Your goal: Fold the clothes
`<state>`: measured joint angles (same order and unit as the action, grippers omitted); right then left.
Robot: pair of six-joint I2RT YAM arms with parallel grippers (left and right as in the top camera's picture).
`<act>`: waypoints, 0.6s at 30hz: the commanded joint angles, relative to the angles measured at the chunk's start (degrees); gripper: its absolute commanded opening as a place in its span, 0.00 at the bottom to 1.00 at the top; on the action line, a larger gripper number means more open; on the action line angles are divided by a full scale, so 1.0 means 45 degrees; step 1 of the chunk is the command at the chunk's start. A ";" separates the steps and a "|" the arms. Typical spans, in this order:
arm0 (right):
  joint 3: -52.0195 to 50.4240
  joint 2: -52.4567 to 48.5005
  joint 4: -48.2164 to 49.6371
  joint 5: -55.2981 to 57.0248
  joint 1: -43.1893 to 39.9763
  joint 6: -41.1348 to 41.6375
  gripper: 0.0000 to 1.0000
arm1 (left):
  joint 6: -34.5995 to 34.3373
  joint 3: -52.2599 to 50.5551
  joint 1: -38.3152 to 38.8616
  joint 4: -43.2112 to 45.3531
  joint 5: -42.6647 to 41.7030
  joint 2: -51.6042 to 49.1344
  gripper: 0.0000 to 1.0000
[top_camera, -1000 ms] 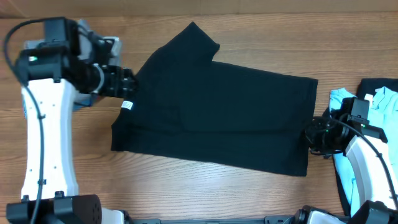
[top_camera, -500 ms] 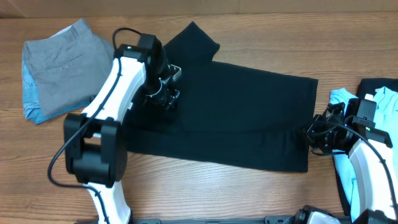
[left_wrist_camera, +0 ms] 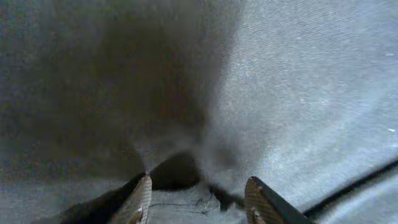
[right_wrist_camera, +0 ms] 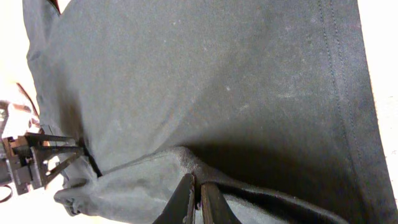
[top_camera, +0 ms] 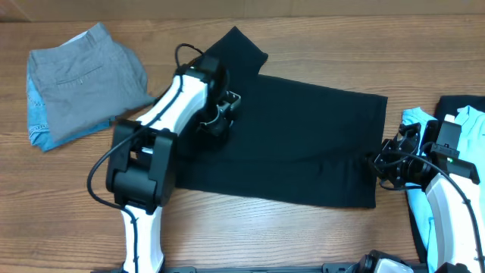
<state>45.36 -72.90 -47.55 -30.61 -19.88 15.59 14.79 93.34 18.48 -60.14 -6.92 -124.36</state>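
Pinching a raised fold at the hem end of the black T-shirt [top_camera: 303, 136]: right gripper [right_wrist_camera: 196, 199], fingers pressed together on the cloth; overhead puts it at the shirt's right edge, low on that side, a hand's width off the table [top_camera: 265, 227]; hem stitching runs along the far side of the right wrist view.

Left gripper [left_wrist_camera: 196, 202]: fingers [left_wrist_camera: 140, 200] spread, tips down on the shirt, straddling a small pucker of black cloth; dark hollow just ahead of the pucker; not closed on anything that I can see; overhead has it over the shirt's upper left part, below the sleeve; left arm comes up from the near edge and covers the shirt's left end.

Shirt itself: lying flat across the middle of the table, long axis left to right, one sleeve sticking up and away at the top left; lower edge runs roughly straight toward the right gripper.

Light blue T-shirt [top_camera: 466, 125]: far right, beside the right arm, on top of something dark.

Grey trousers [top_camera: 87, 72]: folded, far left, close beside the shirt, sitting on a blue patterned cloth [top_camera: 36, 129].
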 commanded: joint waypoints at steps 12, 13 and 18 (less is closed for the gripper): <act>0.0306 0.0199 -0.0325 0.1836 -0.0039 0.1875 0.04 | -0.1389 0.1899 0.0151 -0.2191 0.2919 -0.0010 0.04; 0.0306 0.0199 -0.0505 0.2404 -0.0039 0.2482 0.04 | -0.1389 0.2545 0.0112 -0.2599 0.2880 0.0073 0.04; 0.0306 0.0199 -0.0510 0.2764 -0.0039 0.2652 0.04 | -0.1379 0.3211 0.0151 -0.2822 0.2856 0.0092 0.04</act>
<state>45.39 -72.90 -50.13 -20.73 -19.88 25.69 9.34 106.50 19.42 -72.62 4.99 -124.53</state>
